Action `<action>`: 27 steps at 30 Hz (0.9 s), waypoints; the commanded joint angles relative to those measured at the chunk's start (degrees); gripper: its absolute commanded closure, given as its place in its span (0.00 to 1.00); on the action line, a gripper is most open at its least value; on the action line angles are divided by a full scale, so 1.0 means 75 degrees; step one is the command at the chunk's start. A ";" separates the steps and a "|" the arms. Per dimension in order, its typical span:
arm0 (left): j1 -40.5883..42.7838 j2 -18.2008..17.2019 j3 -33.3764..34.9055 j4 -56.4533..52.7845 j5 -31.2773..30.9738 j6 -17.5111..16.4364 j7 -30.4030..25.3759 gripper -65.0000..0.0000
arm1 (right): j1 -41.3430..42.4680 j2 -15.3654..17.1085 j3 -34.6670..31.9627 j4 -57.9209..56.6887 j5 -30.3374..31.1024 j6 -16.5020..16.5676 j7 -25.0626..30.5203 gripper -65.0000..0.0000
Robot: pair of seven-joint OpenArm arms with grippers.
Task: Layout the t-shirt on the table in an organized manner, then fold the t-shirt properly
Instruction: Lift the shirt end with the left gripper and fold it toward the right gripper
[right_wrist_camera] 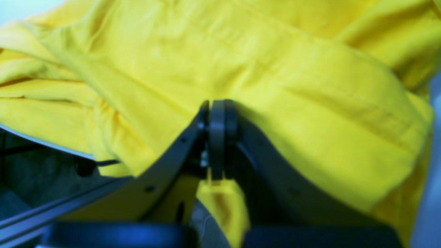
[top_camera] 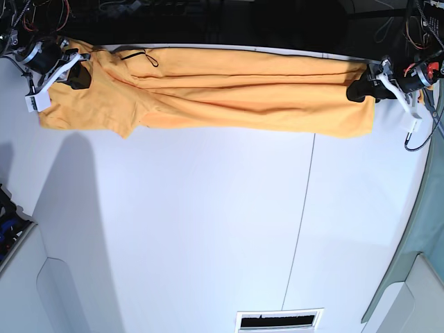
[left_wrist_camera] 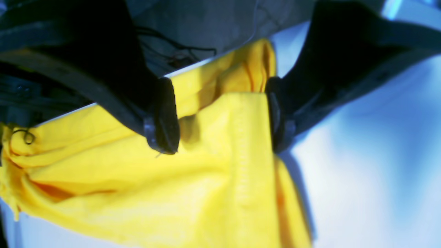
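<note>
A: White table (top_camera: 208, 229), dark clutter past its far edge. The t-shirt (top_camera: 229, 97) lies stretched in a long band along that far edge, between the two grippers. Still the layout step, no fold started.

B: Gripper states?

A: Left gripper (left_wrist_camera: 220, 113) is spread wide, hem end of the shirt lying between its fingers (left_wrist_camera: 165, 117), nothing pinched. Right gripper (right_wrist_camera: 217, 137) is pressed together on a tuck of shirt fabric at the other end.

B: Next move?

A: My read: shirt is bunched lengthwise under both grippers, so it needs drawing toward the table's near side and flattening before any fold. Left has to re-grip first.
</note>
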 commanded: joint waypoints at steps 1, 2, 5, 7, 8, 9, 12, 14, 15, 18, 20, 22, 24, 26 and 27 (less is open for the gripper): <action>0.0000 -0.0064 -0.0035 0.0055 -0.0052 -0.0047 0.0006 0.37 | 0.0020 0.0119 0.0038 0.0099 0.0119 0.0050 0.0093 1.00; 0.0000 -0.0017 -0.0035 0.0055 -0.0050 -0.0047 -0.0061 0.38 | 0.0020 0.0122 0.0038 0.0099 0.0119 0.0047 0.0093 1.00; -0.0003 0.0128 -0.0035 0.0055 -0.0050 -0.0047 -0.0405 0.50 | 0.0041 0.0119 0.0038 0.0099 0.0178 0.0047 0.0087 1.00; -0.0020 0.0198 -0.0035 0.0055 0.0111 -0.0050 -0.0729 0.81 | 0.0041 0.0119 0.0038 0.0099 0.0172 0.0047 0.0087 1.00; -0.0029 0.0227 -0.0035 0.0055 0.0289 -0.0047 -0.0921 0.97 | 0.0041 0.0122 0.0038 0.0099 0.0172 0.0047 0.0087 1.00; -0.0047 0.0230 -0.0035 0.0055 0.0431 -0.0044 -0.1122 1.00 | 0.0041 0.0122 0.0038 0.0099 0.0172 0.0047 0.0087 1.00; -0.0175 0.0181 -0.0079 0.0055 0.0641 -0.0044 -0.1478 1.00 | 0.0052 0.0122 0.0038 0.0099 0.0175 0.0047 0.0093 1.00; -0.0315 0.0076 -0.0108 0.0087 0.0641 -0.0044 -0.1422 1.00 | 0.0087 0.0119 0.0035 0.0099 0.0172 0.0038 0.0093 1.00; -0.0385 -0.0012 -0.0105 0.0125 0.0638 -0.0044 -0.1413 1.00 | 0.0108 0.0119 0.0032 0.0099 0.0175 0.0026 0.0099 1.00; -0.0562 -0.0207 -0.0105 0.0423 0.0624 -0.0044 -0.1189 1.00 | 0.0149 0.0117 0.0032 0.0099 0.0178 0.0026 0.0157 1.00; -0.0560 -0.0280 -0.0087 0.0898 0.0554 -0.0044 -0.0982 1.00 | 0.0149 0.0114 0.0032 0.0099 0.0175 0.0026 0.0239 1.00; -0.0525 -0.0289 -0.0015 0.1507 0.0399 -0.0044 -0.0720 1.00 | 0.0178 0.0085 0.0029 0.0096 0.0169 0.0026 0.0233 1.00; -0.0498 -0.0286 0.0239 0.2142 0.0289 -0.0044 -0.0554 1.00 | 0.0233 0.0070 0.0003 0.0079 0.0172 0.0026 0.0233 1.00; -0.0411 -0.0280 0.0653 0.2751 0.0291 -0.0041 -0.0533 1.00 | 0.0254 0.0076 -0.0052 0.0047 0.0169 0.0029 0.0239 1.00; -0.0361 -0.0274 0.0921 0.3045 0.0294 -0.0044 -0.0530 1.00 | 0.0254 0.0076 -0.0079 0.0041 0.0166 0.0026 0.0236 1.00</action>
